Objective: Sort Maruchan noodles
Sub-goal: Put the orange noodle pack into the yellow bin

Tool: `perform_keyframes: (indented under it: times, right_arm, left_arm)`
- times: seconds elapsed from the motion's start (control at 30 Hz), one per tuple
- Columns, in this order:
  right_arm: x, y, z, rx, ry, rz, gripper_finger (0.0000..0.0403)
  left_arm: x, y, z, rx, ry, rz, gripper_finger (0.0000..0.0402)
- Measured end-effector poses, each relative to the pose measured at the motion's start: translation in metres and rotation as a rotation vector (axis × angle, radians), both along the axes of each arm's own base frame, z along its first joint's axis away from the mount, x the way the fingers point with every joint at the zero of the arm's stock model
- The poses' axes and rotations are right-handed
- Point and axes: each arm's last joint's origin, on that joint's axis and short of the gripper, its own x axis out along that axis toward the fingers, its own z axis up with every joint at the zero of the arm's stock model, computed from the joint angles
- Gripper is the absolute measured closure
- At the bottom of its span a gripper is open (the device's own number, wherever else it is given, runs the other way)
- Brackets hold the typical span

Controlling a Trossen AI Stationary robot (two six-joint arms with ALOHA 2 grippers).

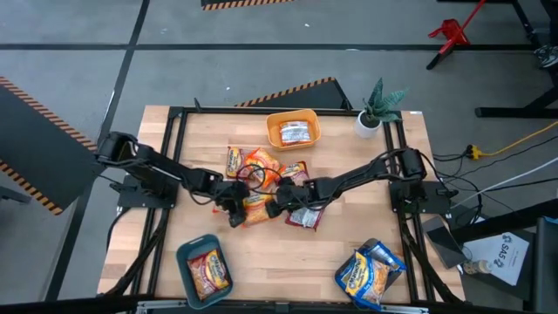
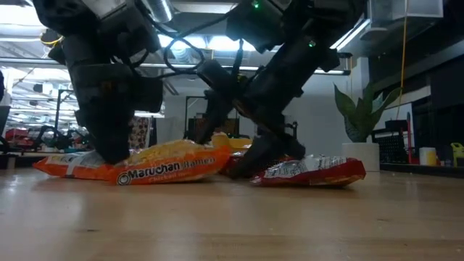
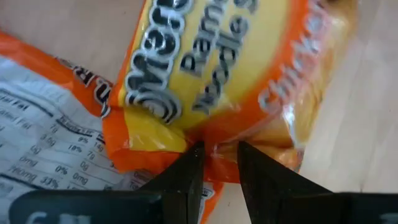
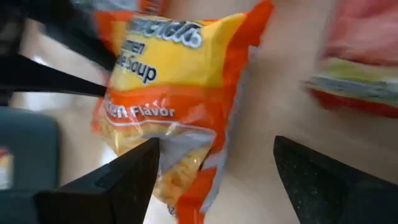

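Left wrist view, left pincer [image 3: 217,155] pinching orange-yellow packet [image 3: 236,81] edge, right pincer [image 4: 214,158] wide

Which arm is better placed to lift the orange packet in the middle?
Left. Its pincer already straddles the orange packet's edge; the right pincer hangs wide open beside it, gripping nothing.

Noodle packets [image 1: 266,179] mid-table [image 1: 261,253] — bins: rear-ctr [image 1: 293,131], front-left [image 1: 203,269], front-right [image 1: 370,275]

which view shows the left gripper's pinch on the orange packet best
The left wrist view: the left gripper pinches the orange packet by its edge seam. High and low views show only the arm over it; the right wrist shows the packet's printed face.
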Motion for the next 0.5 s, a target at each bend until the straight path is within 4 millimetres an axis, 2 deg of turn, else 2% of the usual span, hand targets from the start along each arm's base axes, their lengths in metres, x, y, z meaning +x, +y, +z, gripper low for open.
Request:
perform_keyframes:
  times: [0.23, 0.4, 0.5]
  right_arm:
    - [0.004, 0.003, -0.002, 0.055, -0.039, 0.065, 0.01]
    - [0.004, 0.002, 0.023, 0.017, -0.122, 0.068, 0.01]
    - [0.003, 0.0, 0.024, -0.02, -0.121, 0.031, 0.01]
  left_arm:
    - [0.0, 0.0, 0.0, 0.0, -0.006, 0.002, 0.0308]
    - [0.0, 0.0, -0.001, -0.001, -0.005, 0.001, 0.0308]
    - [0.001, 0.002, -0.001, -0.003, -0.008, 0.008, 0.0308]
